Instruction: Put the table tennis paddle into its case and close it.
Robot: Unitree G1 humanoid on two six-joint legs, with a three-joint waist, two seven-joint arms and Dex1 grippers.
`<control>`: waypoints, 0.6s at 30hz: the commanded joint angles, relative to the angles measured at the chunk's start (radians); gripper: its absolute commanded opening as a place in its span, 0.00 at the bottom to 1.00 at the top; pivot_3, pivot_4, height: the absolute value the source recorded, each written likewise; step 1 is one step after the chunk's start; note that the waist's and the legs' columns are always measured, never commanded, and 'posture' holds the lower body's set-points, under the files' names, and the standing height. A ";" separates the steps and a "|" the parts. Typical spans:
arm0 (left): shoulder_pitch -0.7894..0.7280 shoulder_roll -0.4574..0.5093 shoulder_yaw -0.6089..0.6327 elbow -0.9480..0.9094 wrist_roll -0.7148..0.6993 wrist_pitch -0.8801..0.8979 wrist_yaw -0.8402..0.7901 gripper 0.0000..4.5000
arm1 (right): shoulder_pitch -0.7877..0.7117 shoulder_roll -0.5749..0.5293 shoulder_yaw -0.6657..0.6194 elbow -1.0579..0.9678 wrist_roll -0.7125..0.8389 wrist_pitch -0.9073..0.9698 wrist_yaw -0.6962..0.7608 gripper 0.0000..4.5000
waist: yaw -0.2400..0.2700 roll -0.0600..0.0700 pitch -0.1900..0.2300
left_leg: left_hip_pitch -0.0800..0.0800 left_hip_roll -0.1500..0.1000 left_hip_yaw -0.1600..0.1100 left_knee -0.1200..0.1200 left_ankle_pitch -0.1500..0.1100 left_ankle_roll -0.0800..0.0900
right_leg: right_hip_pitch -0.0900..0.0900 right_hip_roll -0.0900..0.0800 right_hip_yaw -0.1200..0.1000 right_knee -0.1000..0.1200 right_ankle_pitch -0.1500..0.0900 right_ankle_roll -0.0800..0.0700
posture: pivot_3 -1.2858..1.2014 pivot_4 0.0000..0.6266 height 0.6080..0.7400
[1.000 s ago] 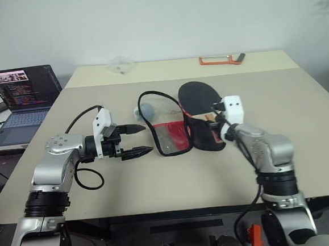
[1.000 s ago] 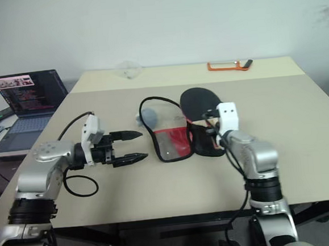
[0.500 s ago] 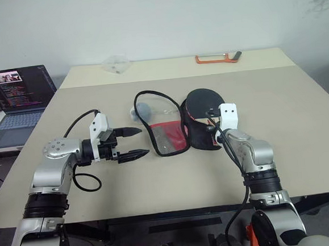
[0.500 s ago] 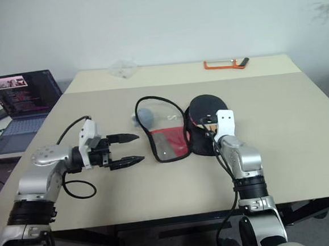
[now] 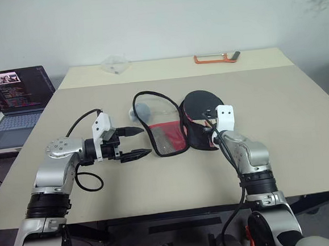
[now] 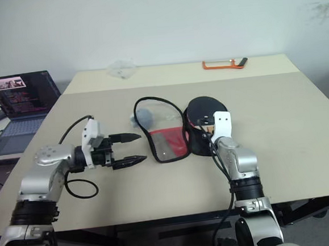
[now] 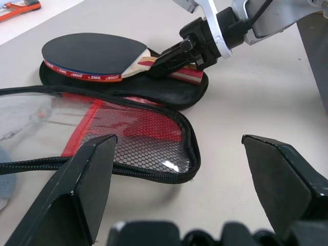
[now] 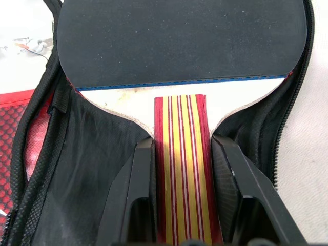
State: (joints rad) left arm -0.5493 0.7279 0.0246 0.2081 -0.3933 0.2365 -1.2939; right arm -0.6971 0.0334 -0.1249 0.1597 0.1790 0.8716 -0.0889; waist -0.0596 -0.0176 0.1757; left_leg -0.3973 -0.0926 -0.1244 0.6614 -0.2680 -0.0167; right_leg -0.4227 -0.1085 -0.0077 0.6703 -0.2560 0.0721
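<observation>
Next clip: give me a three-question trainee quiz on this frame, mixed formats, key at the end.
1. True or false: the case is zipped shut.
2. Multiple choice: the right gripper is closed on the paddle's a) blade, b) handle, c) rubber edge.
3. Short answer: how does the left gripper stand, and does it hold anything?

Key:
1. False. The case lies unzipped and spread open on the table, mesh half beside the black half.
2. b. Its fingers flank the striped handle, with the blade lying over the black half.
3. Open, holding nothing, next to the mesh half.
</observation>
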 commanded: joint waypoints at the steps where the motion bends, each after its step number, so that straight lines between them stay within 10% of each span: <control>1: -0.004 0.008 0.011 -0.040 -0.004 0.005 0.007 0.95 | -0.003 0.017 -0.004 -0.041 0.012 -0.015 0.000 0.24 | 0.000 0.000 0.000 | 0.000 0.000 0.000 0.000 0.000 0.000 | 0.000 0.000 0.000 0.001 0.000 0.000 | 0.52 0.24 1.00; 11: -0.005 0.011 0.010 -0.052 0.002 0.028 0.032 0.95 | 0.012 0.038 0.052 -0.130 0.003 0.011 0.021 0.98 | 0.000 0.000 0.000 | 0.002 0.000 0.000 0.001 0.001 -0.001 | -0.001 0.000 0.001 0.007 0.000 0.000 | 0.52 0.24 1.00; 18: -0.018 0.018 0.021 -0.018 0.042 0.049 0.104 0.95 | 0.061 -0.179 0.156 -0.417 0.053 0.035 0.262 0.99 | 0.003 0.000 0.000 | 0.001 0.000 0.000 0.001 0.001 -0.001 | -0.001 0.000 0.001 0.007 0.000 0.000 | 0.52 0.24 1.00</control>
State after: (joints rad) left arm -0.5497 0.7312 0.0248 0.1914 -0.3637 0.2904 -1.2181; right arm -0.6420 -0.1068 0.0349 -0.1528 0.1896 0.9022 0.0977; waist -0.0569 -0.0178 0.1755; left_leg -0.3958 -0.0928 -0.1240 0.6628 -0.2672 -0.0177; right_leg -0.4238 -0.1083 -0.0068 0.6770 -0.2563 0.0718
